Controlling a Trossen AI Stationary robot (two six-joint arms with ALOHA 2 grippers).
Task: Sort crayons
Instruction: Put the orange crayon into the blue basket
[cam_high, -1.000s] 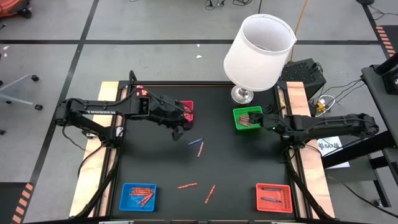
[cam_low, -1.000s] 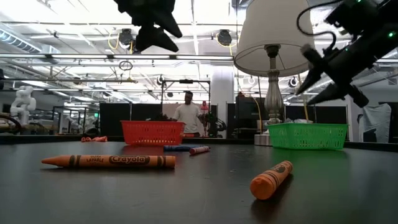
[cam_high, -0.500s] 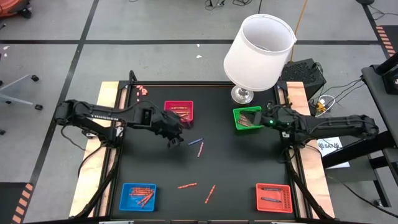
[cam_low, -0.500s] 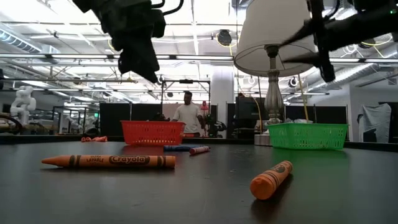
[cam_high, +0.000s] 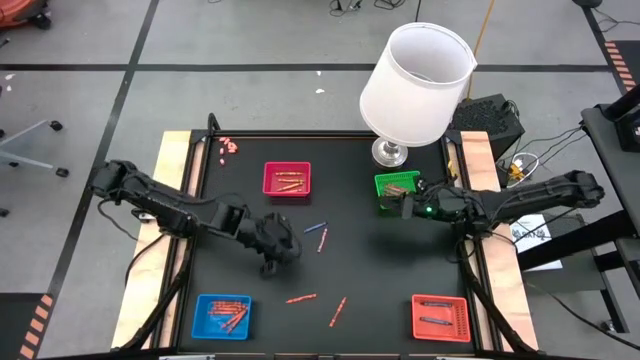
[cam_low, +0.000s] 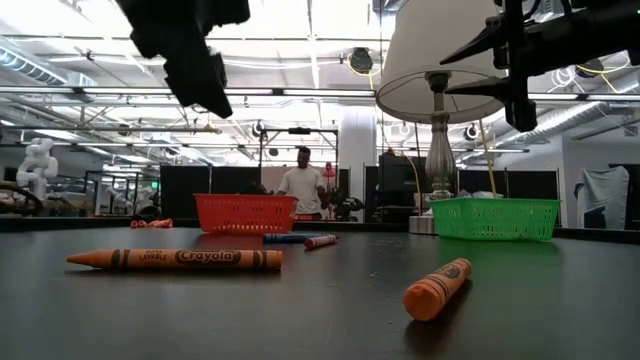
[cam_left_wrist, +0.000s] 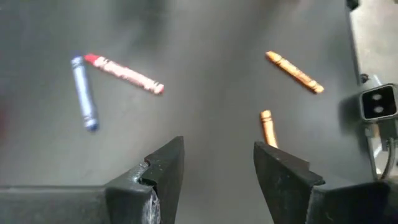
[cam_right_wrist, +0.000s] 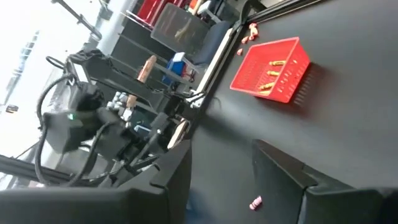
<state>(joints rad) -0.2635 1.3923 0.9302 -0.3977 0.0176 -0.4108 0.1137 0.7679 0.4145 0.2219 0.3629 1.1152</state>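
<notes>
Your left hand (cam_high: 272, 262) hangs open & empty over mid tabletop (cam_high: 380, 270), w/ 2 orange crayons (cam_high: 318, 304) nearby, blue (cam_high: 314, 228) + red pair just beyond. Right hand (cam_high: 404, 207) sits beside the green tray (cam_high: 396, 181), fingers apart, nothing held. Other crayons lie in 4 trays.

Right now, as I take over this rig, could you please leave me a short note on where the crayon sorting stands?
Left claw: open and empty, above the mat's middle, over the loose crayons.
Right claw: empty, jaws parted, beside the green tray.
Done: crayons already lie in the pink-red tray, the green tray, the blue tray and the red tray.
Left: four loose crayons on the mat, a blue one, a pink-red one and two orange ones.
</notes>
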